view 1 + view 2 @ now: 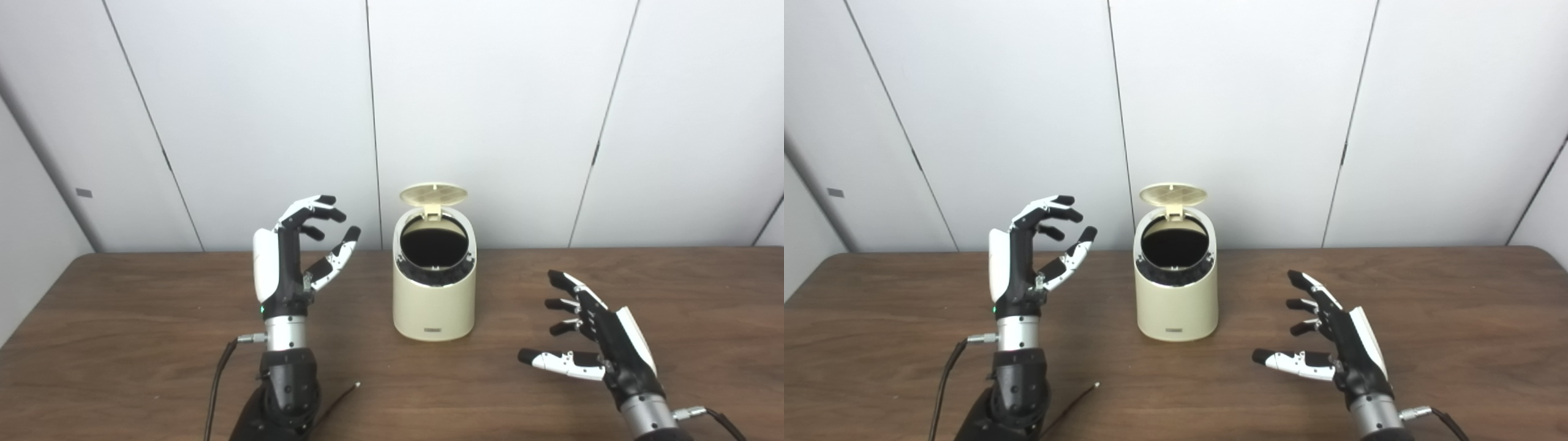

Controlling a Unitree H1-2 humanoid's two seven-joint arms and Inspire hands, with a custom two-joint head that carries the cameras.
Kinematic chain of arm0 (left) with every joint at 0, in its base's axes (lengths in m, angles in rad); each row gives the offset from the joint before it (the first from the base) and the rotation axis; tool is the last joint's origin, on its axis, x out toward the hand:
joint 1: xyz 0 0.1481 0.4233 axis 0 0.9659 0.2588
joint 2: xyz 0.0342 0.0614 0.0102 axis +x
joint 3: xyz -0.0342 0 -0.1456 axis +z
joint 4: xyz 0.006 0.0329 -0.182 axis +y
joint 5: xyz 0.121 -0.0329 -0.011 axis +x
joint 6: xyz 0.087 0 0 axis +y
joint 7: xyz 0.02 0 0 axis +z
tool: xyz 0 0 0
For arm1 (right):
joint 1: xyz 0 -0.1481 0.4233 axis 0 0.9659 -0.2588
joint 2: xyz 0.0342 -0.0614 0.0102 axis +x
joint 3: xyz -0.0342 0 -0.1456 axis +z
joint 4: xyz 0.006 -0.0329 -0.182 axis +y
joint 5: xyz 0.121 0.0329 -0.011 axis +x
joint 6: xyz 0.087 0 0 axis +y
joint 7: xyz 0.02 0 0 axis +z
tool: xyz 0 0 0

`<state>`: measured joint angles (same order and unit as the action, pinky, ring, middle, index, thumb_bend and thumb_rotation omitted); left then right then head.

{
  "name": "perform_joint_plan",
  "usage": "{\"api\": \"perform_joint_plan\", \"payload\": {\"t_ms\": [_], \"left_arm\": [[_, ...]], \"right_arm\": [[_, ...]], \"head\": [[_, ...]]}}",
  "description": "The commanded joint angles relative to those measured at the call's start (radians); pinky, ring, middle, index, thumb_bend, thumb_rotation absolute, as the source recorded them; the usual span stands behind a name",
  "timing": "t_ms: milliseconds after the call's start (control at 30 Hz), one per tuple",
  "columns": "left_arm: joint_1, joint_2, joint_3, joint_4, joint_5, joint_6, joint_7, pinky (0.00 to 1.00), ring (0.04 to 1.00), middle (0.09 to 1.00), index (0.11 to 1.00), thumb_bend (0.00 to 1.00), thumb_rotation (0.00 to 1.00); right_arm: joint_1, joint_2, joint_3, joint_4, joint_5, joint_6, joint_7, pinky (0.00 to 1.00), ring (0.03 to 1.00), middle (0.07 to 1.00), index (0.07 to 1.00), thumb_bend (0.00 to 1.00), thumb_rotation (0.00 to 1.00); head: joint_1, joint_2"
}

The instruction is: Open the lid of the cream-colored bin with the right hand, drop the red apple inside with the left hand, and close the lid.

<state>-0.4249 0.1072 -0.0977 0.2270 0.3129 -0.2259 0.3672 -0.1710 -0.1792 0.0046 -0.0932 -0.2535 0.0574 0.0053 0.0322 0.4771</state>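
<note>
Lid (433,195) up | bin (434,306) open | left robot hand (288,257), right robot hand (591,334) empty

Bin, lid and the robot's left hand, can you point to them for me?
bin (434,306), left eye view, front of its cream wall
lid (433,194), left eye view, middle of the raised flap
left hand (288,263), left eye view, on the palm

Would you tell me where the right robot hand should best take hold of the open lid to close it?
Probably the lid by its raised front rim, coming from above and the right. It stands hinged up at the back of the cream-colored bin, so pressing forward and down should swing it shut. The right robot hand is open, beside the bin.
</note>
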Motion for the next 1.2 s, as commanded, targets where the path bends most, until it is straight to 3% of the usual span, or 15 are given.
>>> {"api": "perform_joint_plan", "payload": {"t_ms": [0,133,300,367,467,567,733,900,1067,1167], "left_arm": [[-0.011,0.04,0.009,-0.071,-0.084,0.052,-0.127,0.62,0.749,0.796,0.821,0.69,0.24],[0.018,0.054,0.043,-0.085,-0.156,0.088,-0.208,0.68,0.753,0.797,0.841,0.8,0.27],[0.05,0.057,0.084,-0.051,-0.203,0.052,-0.246,0.68,0.741,0.793,0.836,0.79,0.25],[0.061,0.057,0.095,-0.03,-0.224,0.035,-0.263,0.66,0.73,0.78,0.829,0.78,0.22],[0.079,0.056,0.101,-0.013,-0.227,0.069,-0.282,0.59,0.686,0.743,0.802,0.79,0.18],[0.09,0.061,0.094,0.009,-0.213,0.076,-0.3,0.56,0.643,0.707,0.775,0.79,0.17],[0.114,0.052,0.093,0.058,-0.239,0.048,-0.34,0.58,0.652,0.714,0.778,0.81,0.14],[0.146,0.038,0.083,0.111,-0.261,-0.005,-0.374,0.6,0.684,0.737,0.793,0.77,0.13],[0.161,0.023,0.083,0.154,-0.247,-0.047,-0.369,0.6,0.681,0.734,0.799,0.74,0.13],[0.166,0.014,0.085,0.165,-0.237,-0.049,-0.359,0.6,0.685,0.733,0.797,0.73,0.13]], "right_arm": [[-0.056,-0.02,-0.005,-0.018,0.008,-0.055,0.0,0.59,0.78,0.886,0.871,0.66,0.2],[-0.073,-0.033,-0.008,-0.016,0.016,-0.044,0.006,0.67,0.788,0.89,0.873,0.65,0.22],[-0.108,-0.057,-0.006,-0.007,0.015,-0.048,0.015,0.72,0.796,0.887,0.875,0.65,0.28],[-0.137,-0.066,-0.003,0.002,0.023,-0.062,0.027,0.74,0.8,0.876,0.87,0.65,0.33],[-0.194,-0.075,-0.002,0.017,0.072,-0.076,0.063,0.76,0.828,0.887,0.879,0.65,0.32],[-0.24,-0.098,0.012,0.007,0.037,-0.055,0.078,0.77,0.832,0.877,0.903,0.66,0.35],[-0.334,-0.139,0.05,-0.024,-0.024,0.025,0.134,0.74,0.836,0.89,0.913,0.69,0.5],[-0.459,-0.178,0.104,-0.076,-0.076,0.182,0.24,0.81,0.907,0.925,0.903,0.75,0.56],[-0.569,-0.212,0.166,-0.038,-0.142,0.173,0.285,0.68,0.854,0.903,0.888,0.75,0.63],[-0.62,-0.213,0.196,-0.028,-0.18,0.209,0.316,0.68,0.845,0.901,0.888,0.76,0.64]], "head": [[0.001,0.001],[0.005,0.0],[0.004,-0.004],[0.002,-0.004],[-0.001,-0.007],[-0.002,-0.009],[-0.002,-0.013],[-0.004,-0.018],[-0.008,-0.019],[-0.006,-0.019]]}}
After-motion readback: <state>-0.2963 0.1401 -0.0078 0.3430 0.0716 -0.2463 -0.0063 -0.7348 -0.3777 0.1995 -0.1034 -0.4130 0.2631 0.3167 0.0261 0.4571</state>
